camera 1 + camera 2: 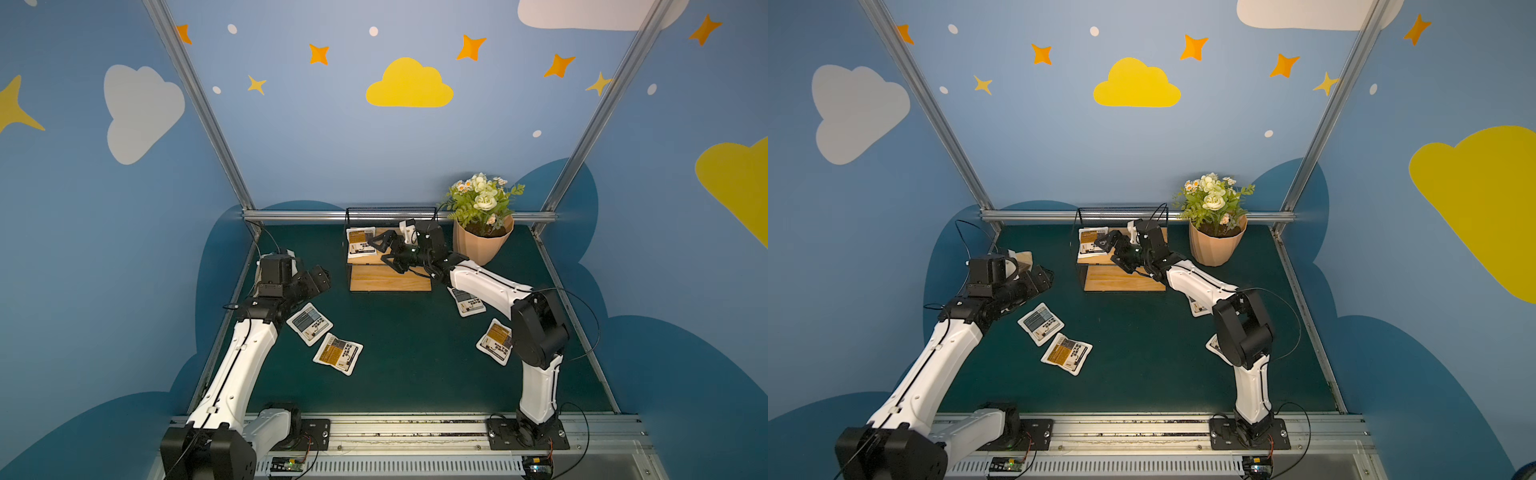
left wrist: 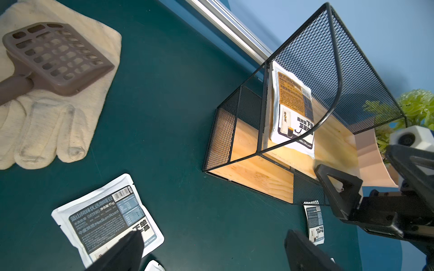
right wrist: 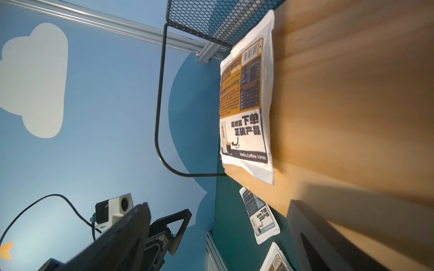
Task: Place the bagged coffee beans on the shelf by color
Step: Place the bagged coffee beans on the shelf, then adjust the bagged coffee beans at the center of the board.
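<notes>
The shelf (image 1: 390, 279) (image 1: 1123, 279) stands at the back middle of the table. One yellow-panel bag (image 1: 360, 243) (image 1: 1090, 243) (image 3: 246, 105) lies flat on the left end of its upper board (image 3: 340, 93). My right gripper (image 1: 386, 251) (image 3: 223, 241) hovers over that board just right of the bag, open, with nothing between its jaws. On the mat lie a grey-blue bag (image 1: 309, 323) (image 2: 105, 218) and a yellow bag (image 1: 337, 353) at left. A grey-blue bag (image 1: 467, 301) and a yellow bag (image 1: 495, 340) sit partly under the right arm. My left gripper (image 1: 320, 278) (image 2: 213, 255) is open above the mat.
A terracotta flower pot (image 1: 482, 243) with green and white flowers stands right of the shelf. A cream work glove (image 2: 58, 93) with a brown slotted scoop (image 2: 54, 54) on it lies at the back left. Metal rails border the mat.
</notes>
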You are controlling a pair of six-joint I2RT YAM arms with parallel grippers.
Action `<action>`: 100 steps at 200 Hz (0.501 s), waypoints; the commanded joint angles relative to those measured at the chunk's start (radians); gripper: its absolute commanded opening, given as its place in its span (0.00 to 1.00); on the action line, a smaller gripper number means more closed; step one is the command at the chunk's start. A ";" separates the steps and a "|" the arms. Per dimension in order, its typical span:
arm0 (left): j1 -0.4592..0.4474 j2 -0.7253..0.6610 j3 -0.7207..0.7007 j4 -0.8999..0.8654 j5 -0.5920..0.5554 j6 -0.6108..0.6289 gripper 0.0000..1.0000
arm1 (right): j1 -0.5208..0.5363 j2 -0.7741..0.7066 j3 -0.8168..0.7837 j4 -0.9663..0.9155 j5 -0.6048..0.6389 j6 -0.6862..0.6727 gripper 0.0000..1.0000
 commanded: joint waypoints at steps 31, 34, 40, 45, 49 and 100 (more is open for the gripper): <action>0.003 -0.088 -0.060 -0.096 -0.038 0.015 1.00 | 0.017 -0.096 -0.099 -0.118 0.015 -0.094 0.98; 0.003 -0.094 -0.064 -0.100 -0.039 0.014 1.00 | 0.019 -0.099 -0.103 -0.118 0.013 -0.097 0.98; 0.003 -0.104 -0.071 -0.111 -0.041 0.013 1.00 | 0.021 -0.107 -0.115 -0.119 0.008 -0.103 0.98; 0.003 -0.114 -0.078 -0.120 -0.041 0.011 1.00 | 0.022 -0.114 -0.124 -0.120 0.006 -0.105 0.98; 0.002 -0.122 -0.085 -0.125 -0.041 0.010 1.00 | 0.022 -0.120 -0.133 -0.122 0.003 -0.108 0.98; 0.003 -0.211 -0.199 -0.147 0.036 -0.044 1.00 | 0.060 -0.226 -0.256 -0.185 -0.002 -0.175 0.98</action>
